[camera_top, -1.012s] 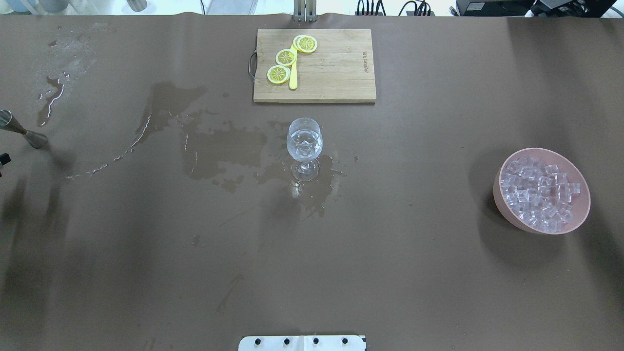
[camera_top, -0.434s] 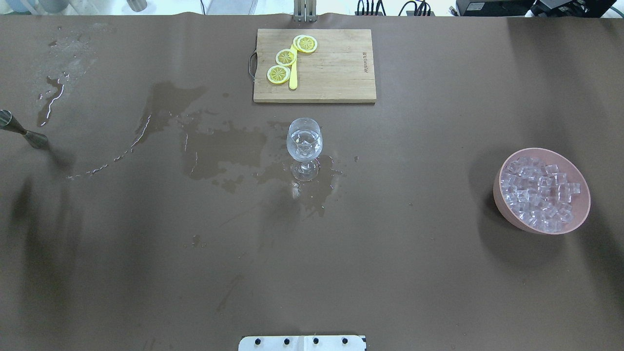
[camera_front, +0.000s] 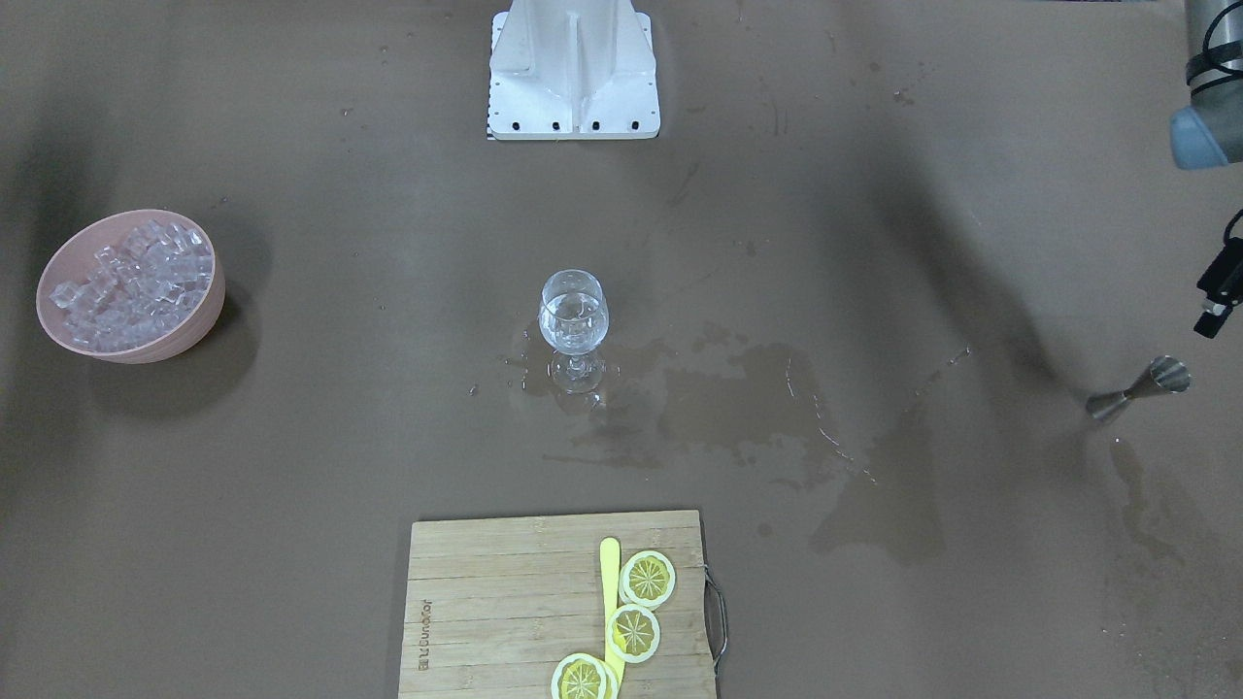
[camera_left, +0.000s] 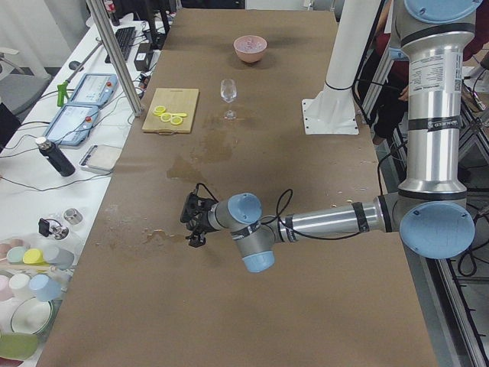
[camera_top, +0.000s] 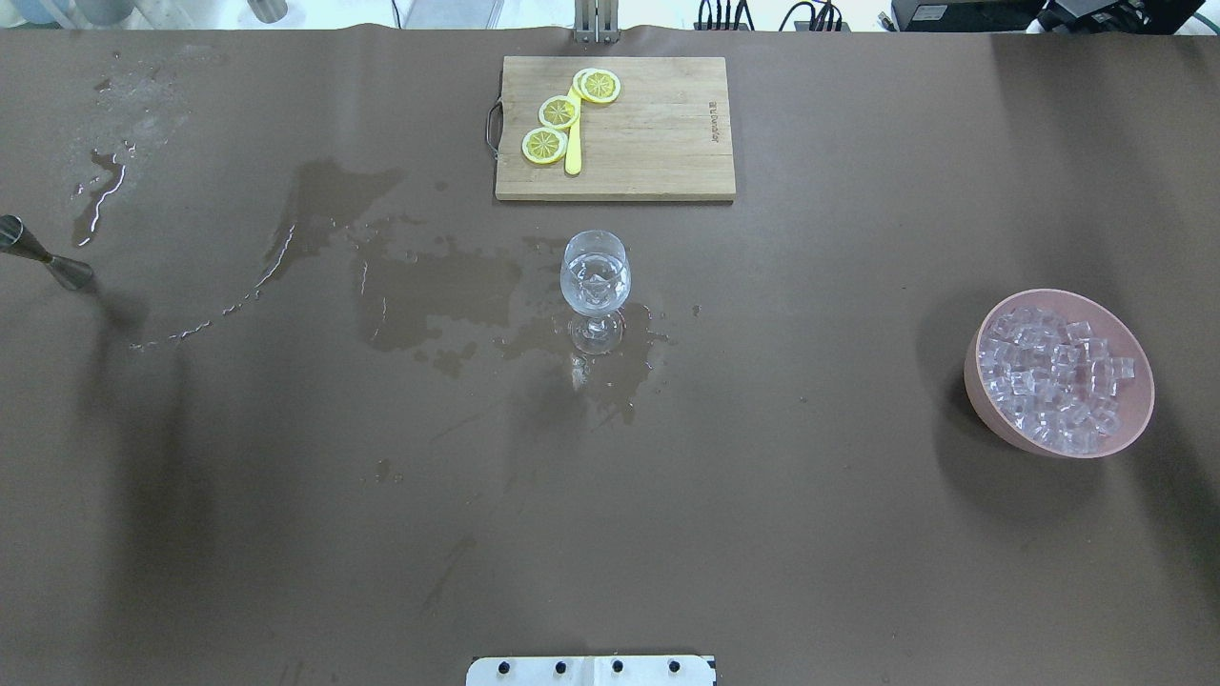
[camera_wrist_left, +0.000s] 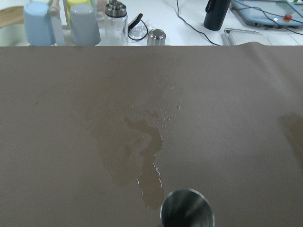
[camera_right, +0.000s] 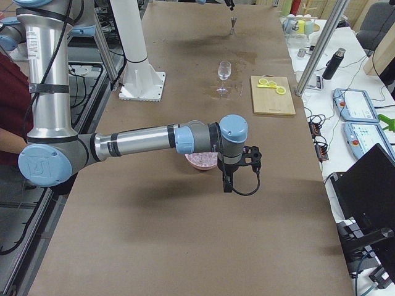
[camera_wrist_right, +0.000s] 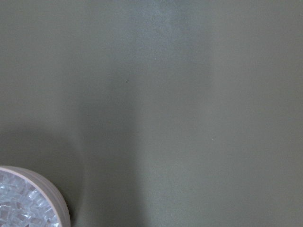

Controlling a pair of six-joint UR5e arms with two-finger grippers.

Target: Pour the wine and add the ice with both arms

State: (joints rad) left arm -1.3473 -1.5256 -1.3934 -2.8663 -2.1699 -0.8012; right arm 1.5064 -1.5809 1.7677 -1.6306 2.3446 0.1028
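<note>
White base plate (camera_top: 591, 671) at near edge of brown table (camera_top: 762, 534). Right gripper (camera_right: 227, 184) hangs off the near, large arm in the right side view, fingers pointing down. It sits near the pink bowl (camera_top: 982, 400), toward the table's right end, not touching it and not over it. Cannot tell whether its jaws are spread or pressed together. The ice (camera_top: 1056, 379) is piled in that bowl, right side of table, well apart from the glass.

Left gripper (camera_left: 195, 233) is well above the table's left end, near the steel jigger (camera_top: 48, 257) but apart from it. The jigger's cup shows at the bottom edge of the left wrist view. Jaw state: cannot tell, and nothing visibly held.

Wine glass (camera_top: 597, 332) is upright mid-table, well apart from both grippers. The wine (camera_front: 573, 330) is a small clear amount in its bowl. Wet spill patches (camera_top: 438, 295) spread from the glass foot toward the left.

Far side: wooden cutting board (camera_top: 658, 143) just beyond the glass, with lemon slices (camera_top: 559, 111) on its left part.
</note>
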